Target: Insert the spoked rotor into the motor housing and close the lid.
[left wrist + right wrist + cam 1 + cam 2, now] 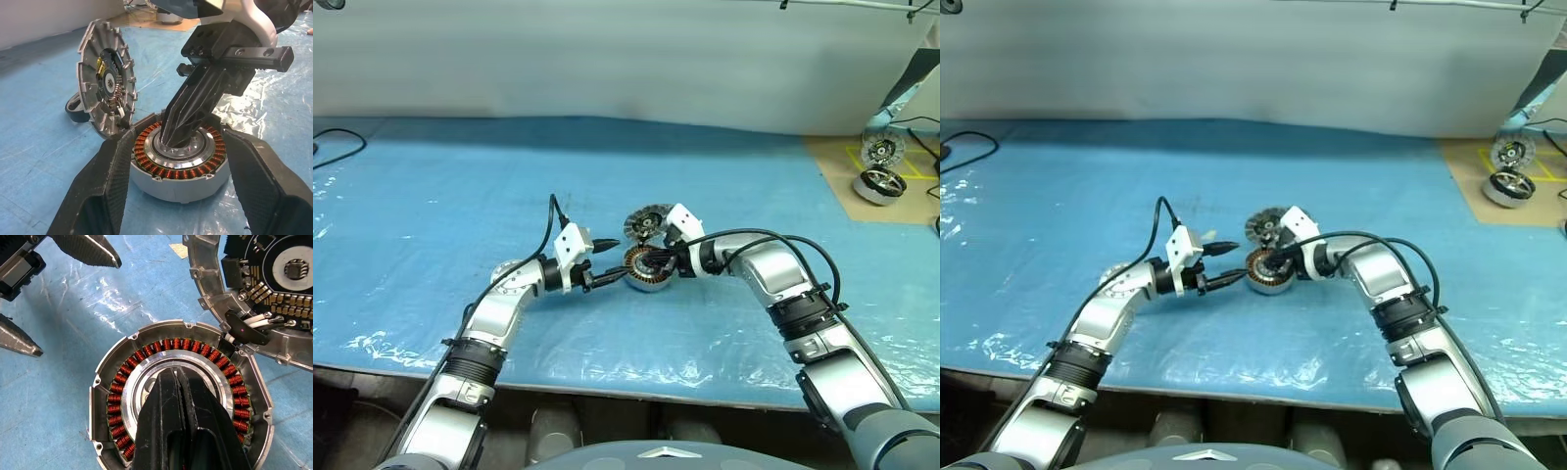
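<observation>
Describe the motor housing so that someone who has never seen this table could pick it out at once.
Start at the blue sheet covering the table and go to its middle, where the two grippers meet. The motor housing is the short round silver can between them, with the right gripper shut over its hub. Its ring of copper windings sets it apart from the finned lid tilted up beside it.

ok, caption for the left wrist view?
Open left gripper flanks the motor housing; shut right gripper pokes its hub, lid tilted open.

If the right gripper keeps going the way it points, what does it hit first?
Likely the central hub of the motor housing: the right gripper, jaws shut, points down into it. Contact is unclear.
</observation>
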